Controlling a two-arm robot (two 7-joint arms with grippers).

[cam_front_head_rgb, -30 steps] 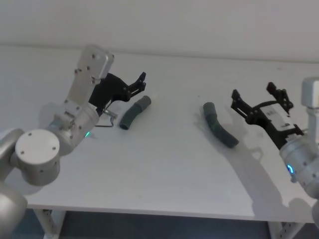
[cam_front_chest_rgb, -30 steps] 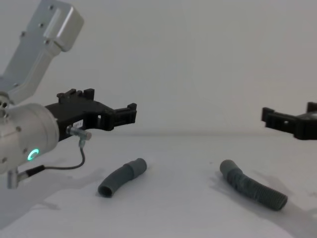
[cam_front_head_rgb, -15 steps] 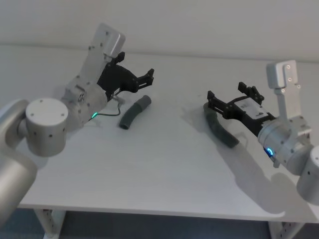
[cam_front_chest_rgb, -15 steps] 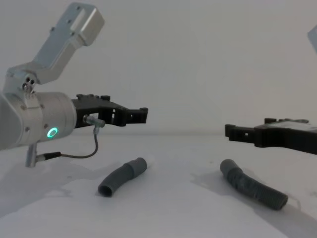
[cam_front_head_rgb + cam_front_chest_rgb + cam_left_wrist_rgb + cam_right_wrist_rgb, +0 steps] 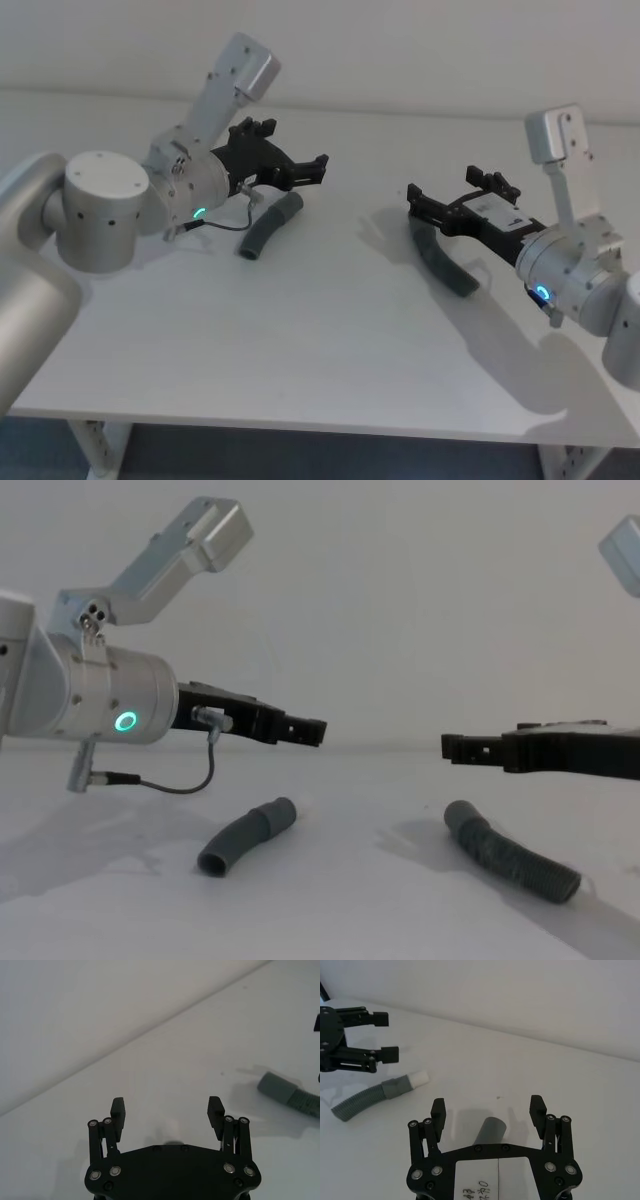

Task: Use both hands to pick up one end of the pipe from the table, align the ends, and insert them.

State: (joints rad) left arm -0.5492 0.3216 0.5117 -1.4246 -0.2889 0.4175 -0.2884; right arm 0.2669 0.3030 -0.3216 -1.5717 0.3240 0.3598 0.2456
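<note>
Black left gripper [image 5: 295, 145] and right gripper [image 5: 440, 182], jaws spread, have swung inward above the table [image 5: 320, 340].

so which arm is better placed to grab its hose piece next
Probably right. The right gripper is open with the longer hose piece's cuff lined up beneath its fingers. The left gripper, also open, points past the shorter hose piece, bare table between its fingers.

Head looks down, chest looks across, sharing the table [image 5: 300, 350].
</note>
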